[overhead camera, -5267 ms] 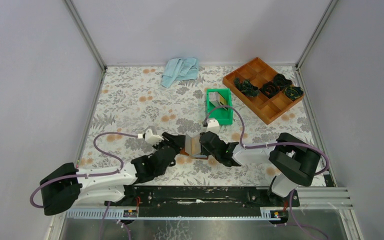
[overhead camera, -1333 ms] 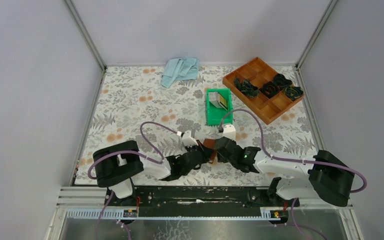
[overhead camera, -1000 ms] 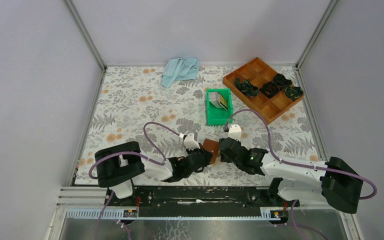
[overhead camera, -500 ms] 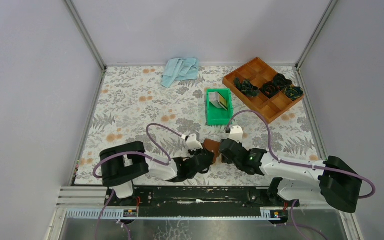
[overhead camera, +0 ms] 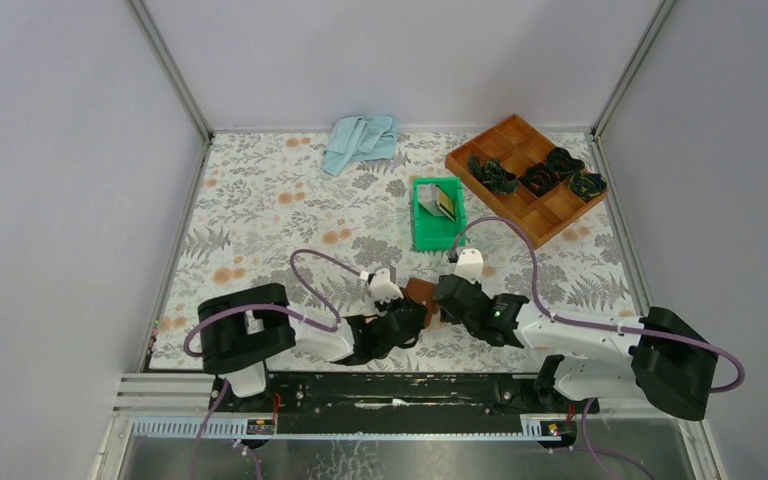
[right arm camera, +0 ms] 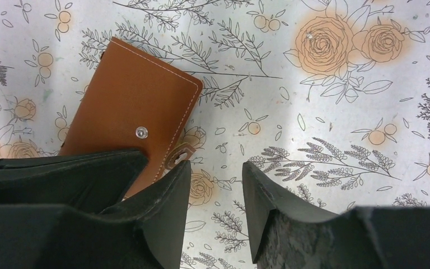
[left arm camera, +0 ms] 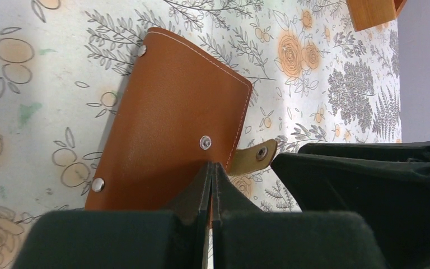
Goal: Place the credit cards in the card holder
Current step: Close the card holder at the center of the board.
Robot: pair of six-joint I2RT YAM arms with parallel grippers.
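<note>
Small brown leather card holder lies shut on the flowered table.
The left gripper, fingers together, has its tips on the holder's near edge, probably to pin it down. The right gripper, fingers apart, stands beside the snap tab. The grey and gold credit cards stand in the green plastic bin.

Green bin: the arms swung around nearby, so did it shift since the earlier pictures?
No. The green bin sits in the same place, just left of the wooden tray.
</note>
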